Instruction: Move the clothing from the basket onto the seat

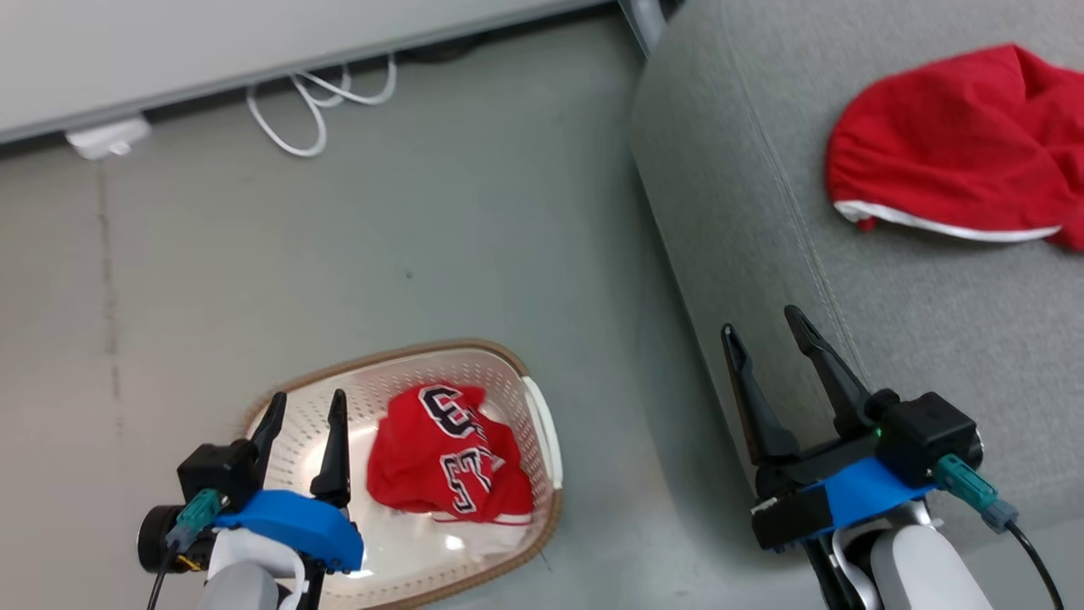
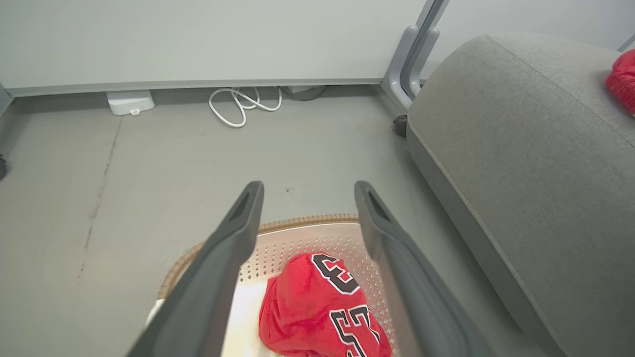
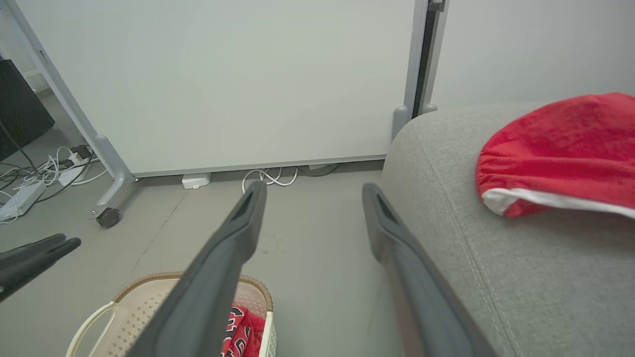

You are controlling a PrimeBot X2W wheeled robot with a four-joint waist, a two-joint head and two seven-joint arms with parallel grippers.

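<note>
A crumpled red jersey [image 1: 449, 462] with black-and-white numbers lies in the cream perforated basket [image 1: 542, 424] on the floor; it also shows as the jersey [image 2: 317, 307] in the basket [image 2: 302, 224] in the left wrist view. A plain red garment [image 1: 957, 144] with white trim rests on the grey seat [image 1: 847, 339], also seen as the red garment [image 3: 560, 148] on the seat [image 3: 471, 238]. My left gripper [image 1: 303, 405] hovers open over the basket's left part, beside the jersey. My right gripper [image 1: 765, 325] stands open above the seat's near edge, empty.
A white partition wall [image 1: 212, 51] runs along the back with a white cable loop [image 1: 318, 102] and a small white box [image 1: 106, 137] at its foot. A castor leg [image 3: 106, 208] and more cables [image 3: 34, 173] lie far left. Grey floor [image 1: 381, 237] spans between basket and wall.
</note>
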